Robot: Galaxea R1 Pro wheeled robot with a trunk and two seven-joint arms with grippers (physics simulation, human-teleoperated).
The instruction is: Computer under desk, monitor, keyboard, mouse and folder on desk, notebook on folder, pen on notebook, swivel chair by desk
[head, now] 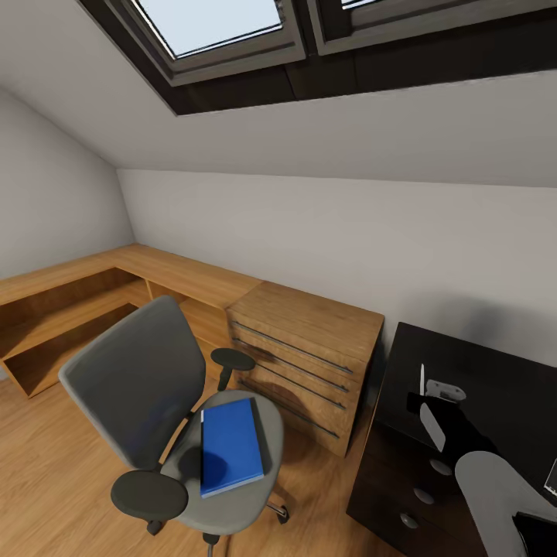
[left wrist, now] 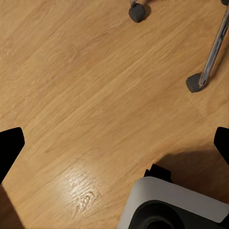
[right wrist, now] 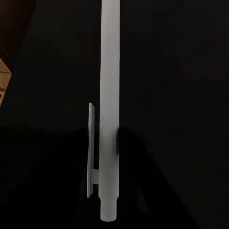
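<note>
Blue folder (head: 230, 445): one, on one swivel chair (head: 139, 387); one pen (right wrist: 109, 109).

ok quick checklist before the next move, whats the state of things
1. Pen held: ok, the right gripper has it, level above the desk.
2. Folder on desk: not ok, it lies flat on the swivel chair seat.
3. Notebook stacked on folder: cannot tell, no notebook seen here.
4. Left gripper free: ok, fingers spread wide over bare wooden floor, nothing between them.
5. Chair next to desk: not ok, it stands out in front of the oak chest of drawers.
</note>
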